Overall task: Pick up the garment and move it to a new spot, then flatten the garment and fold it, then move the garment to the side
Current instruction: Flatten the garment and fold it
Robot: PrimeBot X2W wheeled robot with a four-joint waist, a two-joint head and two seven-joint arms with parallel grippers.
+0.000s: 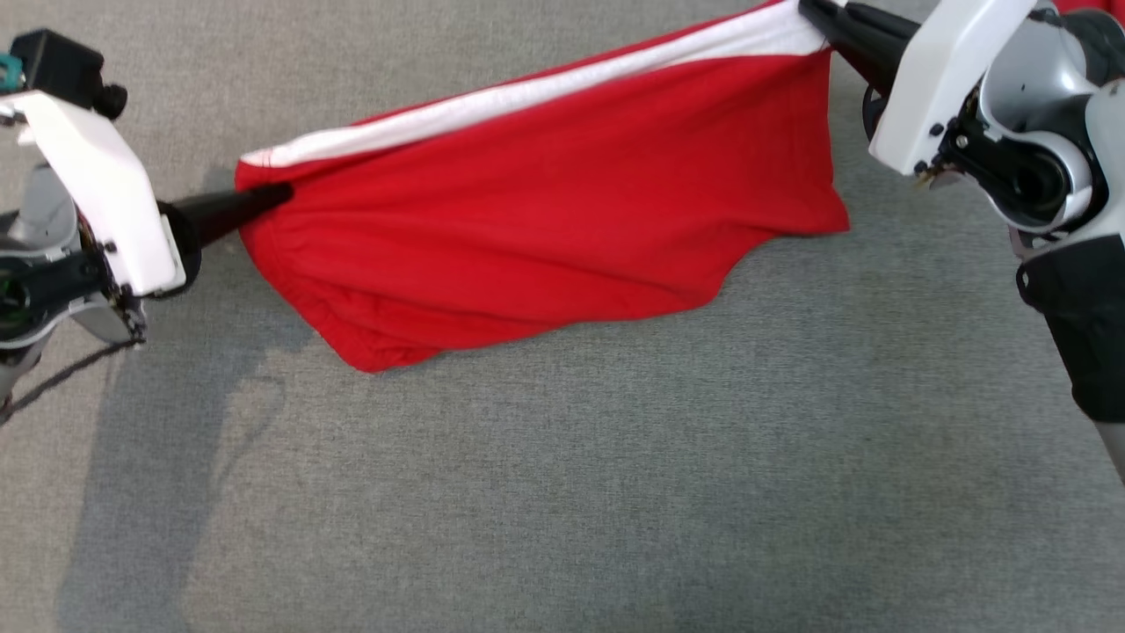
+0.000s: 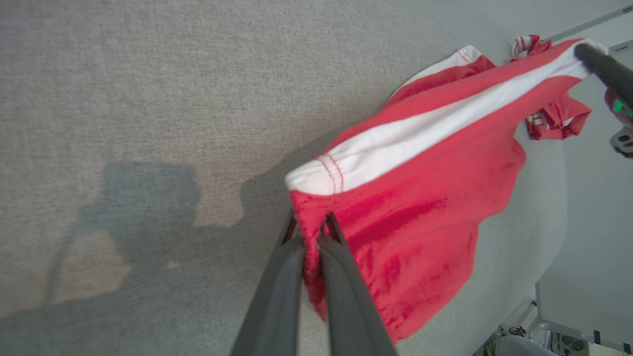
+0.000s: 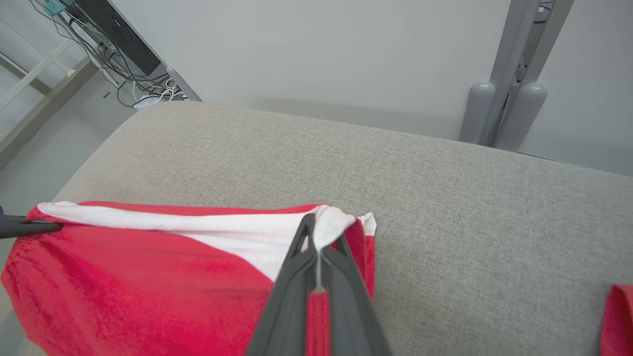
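Grey woven upholstery (image 1: 562, 492) forms the work surface, with arm shadows falling on its left part.

1. Left gripper (image 1: 279, 193): its dark fingers are pressed together on the left corner of the red garment with a white band (image 1: 545, 229), just below the band. The left wrist view shows red cloth bunched between the fingertips (image 2: 311, 225).
2. Right gripper (image 1: 813, 10): the fingers are clamped on the opposite corner. The right wrist view shows the pinch taken on the white band itself (image 3: 321, 230).
3. Garment position: it is stretched between the two grippers, band uppermost, with the body hanging toward the upholstery. Whether the lower hem touches the surface cannot be told.
4. Detail from the left wrist view: two red stitch lines cross the band end. Beyond the garment, near the surface's far edge, lies a second red cloth with striped trim (image 2: 554, 116).
5. Detail from the right wrist view: behind the surface stand a pale wall (image 3: 321, 49) and grey metal posts (image 3: 509, 89); a black power strip (image 3: 123, 42) with cables (image 3: 148, 89) sits at the far upper left.
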